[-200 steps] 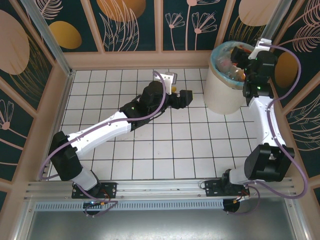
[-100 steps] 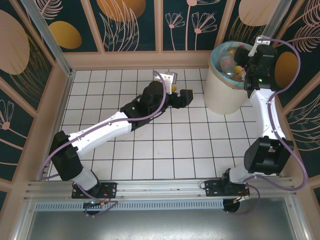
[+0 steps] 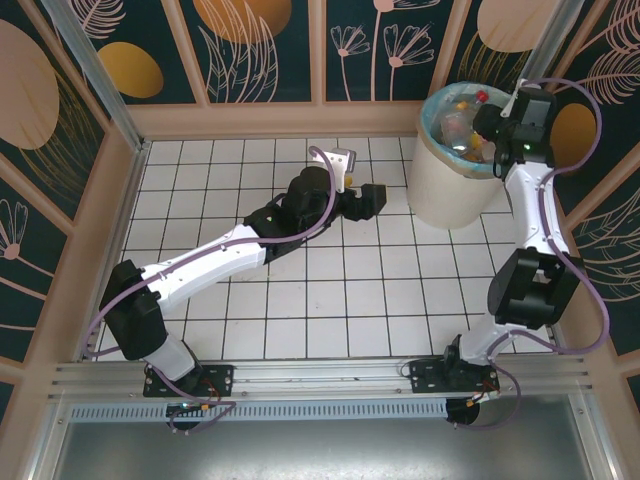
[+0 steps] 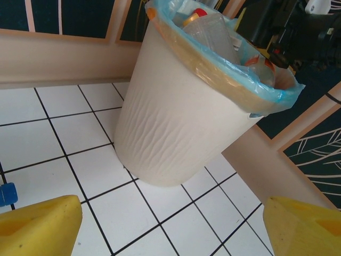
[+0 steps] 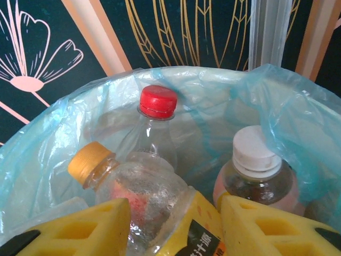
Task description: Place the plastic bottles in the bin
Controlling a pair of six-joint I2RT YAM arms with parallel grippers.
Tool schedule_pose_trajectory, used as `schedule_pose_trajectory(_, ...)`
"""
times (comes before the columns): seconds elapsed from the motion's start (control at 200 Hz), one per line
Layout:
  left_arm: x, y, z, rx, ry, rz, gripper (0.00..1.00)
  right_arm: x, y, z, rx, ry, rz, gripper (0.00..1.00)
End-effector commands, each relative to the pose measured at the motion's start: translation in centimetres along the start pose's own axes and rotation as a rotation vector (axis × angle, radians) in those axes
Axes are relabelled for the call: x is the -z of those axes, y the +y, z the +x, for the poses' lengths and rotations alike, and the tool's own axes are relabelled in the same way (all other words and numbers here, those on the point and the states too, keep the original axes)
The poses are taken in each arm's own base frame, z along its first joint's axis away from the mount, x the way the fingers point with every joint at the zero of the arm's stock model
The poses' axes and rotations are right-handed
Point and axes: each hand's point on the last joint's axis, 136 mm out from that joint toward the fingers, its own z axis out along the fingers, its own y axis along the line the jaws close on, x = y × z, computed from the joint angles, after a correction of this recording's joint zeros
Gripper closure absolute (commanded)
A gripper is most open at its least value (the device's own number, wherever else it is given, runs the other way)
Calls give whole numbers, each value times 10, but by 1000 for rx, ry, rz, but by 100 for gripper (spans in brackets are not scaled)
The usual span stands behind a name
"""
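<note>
Bottles (image 5: 152, 186) half-hidden in bin (image 4: 176, 122), left end effector (image 4: 170, 226) open, right end effector (image 5: 171, 230) unclear

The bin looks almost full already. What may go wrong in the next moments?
1. The plastic bottles are piled close to the rim of the bin; one more may slide off onto the white tiles.
2. The right gripper hangs among the bottles, close to the turquoise bag; pulling out may snag it.
3. The left gripper, open, points at the bin; the two grippers may collide there.

bin (image 4: 176, 122) cream, wavy-ribbed | liner (image 5: 287, 101) turquoise | red cap (image 5: 158, 101) | orange cap (image 5: 89, 160) | white cap (image 5: 256, 151)
</note>
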Motion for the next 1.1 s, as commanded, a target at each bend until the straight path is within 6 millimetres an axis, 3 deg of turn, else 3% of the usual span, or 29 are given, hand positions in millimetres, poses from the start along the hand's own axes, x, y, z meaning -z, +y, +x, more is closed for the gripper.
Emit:
schedule_pose_trajectory(0.0, -3, -3, -6, -45, -34, 12, 11, 5, 10, 15, -62, 110, -28, 49)
schedule_pose_trajectory(0.1, -2, -2, -15, -77, -61, -5, 10, 27, 32, -13, -51, 56, -55, 41)
schedule_pose_trajectory(0.21, -1, 2, -27, -129, -101, -53, 9, 65, 60, -36, -17, -33, -90, 33)
schedule_pose_trajectory(0.325, 2, 8, -37, -194, -128, -110, 9, 110, 78, -44, 9, -145, -105, 30)
schedule_pose_trajectory(0.405, 7, 18, -39, -233, -147, -159, 8, 137, 99, -39, 15, -203, -162, 29)
schedule_pose_trajectory(0.55, 24, 41, -40, -293, -186, -263, 6, 171, 154, -14, 27, -217, -335, 30)
schedule_pose_trajectory(0.671, 38, 61, -47, -295, -216, -345, 6, 184, 204, 16, 111, -150, -446, 30)
schedule_pose_trajectory(0.856, 67, 95, -50, -231, -266, -426, 6, 183, 268, 64, 269, -60, -554, 30)
schedule_pose_trajectory(1.091, 99, 150, -29, -143, -266, -558, 6, 176, 350, 132, 446, 102, -655, 28)
